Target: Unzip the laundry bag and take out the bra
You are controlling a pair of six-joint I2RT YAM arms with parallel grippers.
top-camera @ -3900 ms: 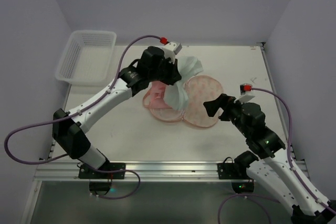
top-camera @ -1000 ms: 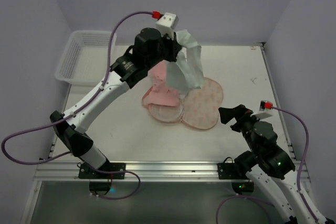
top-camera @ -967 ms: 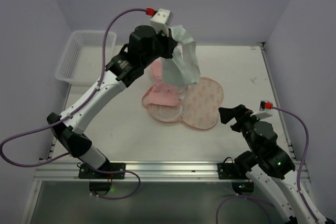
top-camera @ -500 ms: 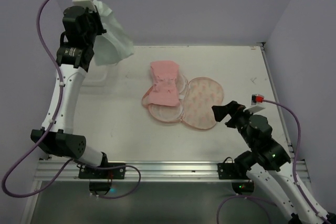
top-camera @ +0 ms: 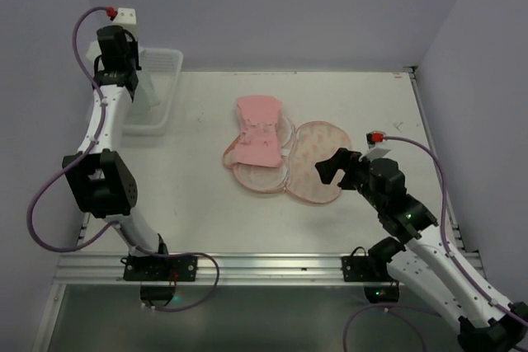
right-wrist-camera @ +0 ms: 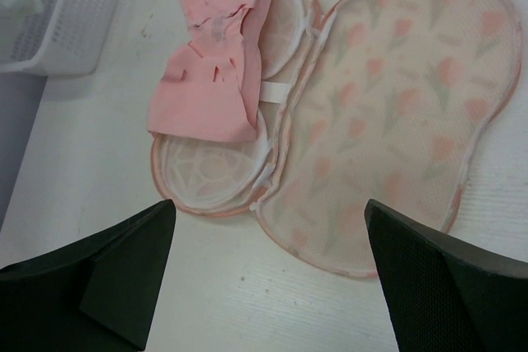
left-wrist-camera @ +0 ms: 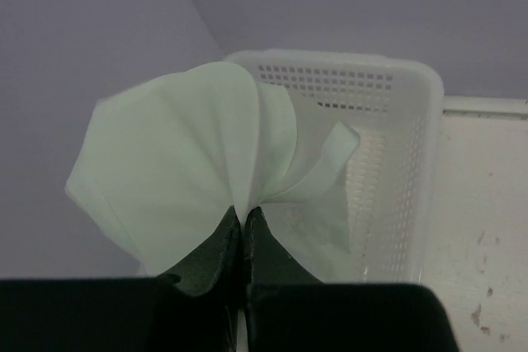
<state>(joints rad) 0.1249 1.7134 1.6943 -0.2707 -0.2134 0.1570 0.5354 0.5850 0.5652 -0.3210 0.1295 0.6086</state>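
The laundry bag (top-camera: 320,158) lies unzipped and spread flat at the table's middle, printed half on the right (right-wrist-camera: 396,105), mesh-lined half on the left. The salmon-pink bra (top-camera: 257,131) rests folded on the left half and partly on the table (right-wrist-camera: 219,63). My left gripper (left-wrist-camera: 245,212) is raised at the far left, shut on a pale mint-green cloth (left-wrist-camera: 181,146) that hangs over the white basket (left-wrist-camera: 396,146). Over the bag's right half, my right gripper (right-wrist-camera: 268,204) hovers wide open and holds nothing.
The white lattice basket (top-camera: 169,80) stands at the back left corner against the wall. Walls close in the table at the left, back and right. A metal rail runs along the near edge by the arm bases.
The left arm has swung from above the bag to the far left, carrying the pale green cloth over the basket. The bra is now uncovered. The right gripper has shifted slightly toward the bag.
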